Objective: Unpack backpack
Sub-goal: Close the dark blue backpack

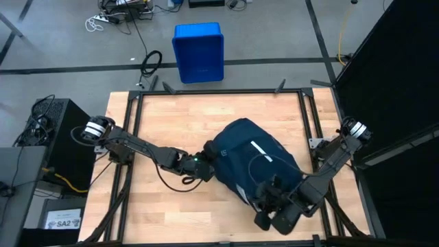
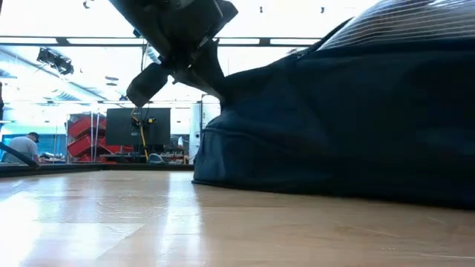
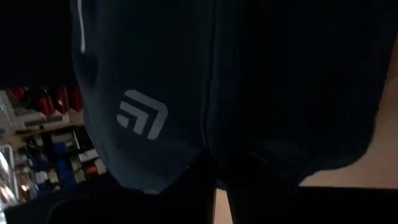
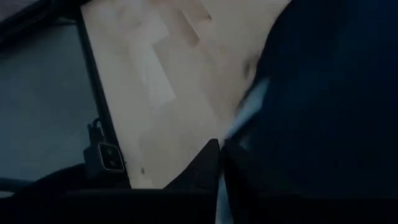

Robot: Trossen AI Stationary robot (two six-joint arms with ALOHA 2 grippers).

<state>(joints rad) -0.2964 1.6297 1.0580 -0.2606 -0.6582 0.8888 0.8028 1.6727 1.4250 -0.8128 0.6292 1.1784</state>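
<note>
The dark navy backpack (image 1: 250, 161) lies on its side on the wooden table (image 1: 171, 116), right of the table's middle and toward its near edge, its short white reflective stripe (image 1: 261, 151) facing up.

Nearest the table's front edge, the right gripper (image 1: 269, 199) sits at the backpack's near corner, pressed against the fabric. In the right wrist view its two dark fingers (image 4: 208, 165) stand together with only a thin slit between them; whether any cloth is caught there cannot be told, as the blurred navy fabric (image 4: 323, 106) fills the space just beside them.

At the backpack's left side, the left gripper (image 1: 206, 165) meets the bag's edge, the arm reaching in across the table from the left. Its fingers are closed, and in the low view the gripper (image 2: 211, 78) touches the raised end of the backpack (image 2: 341, 119), where the fabric peaks up to it. The left wrist view is filled by navy cloth bearing a pale grey logo (image 3: 142, 114).

Beyond the backpack, a strip of the table is bare wood. Past the table's far edge, a bright blue plastic bin (image 1: 199, 52) stands on the grey floor, with cables (image 1: 152, 62) just left of it. In the low view, a person (image 2: 26, 147) sits far off in the room behind.
</note>
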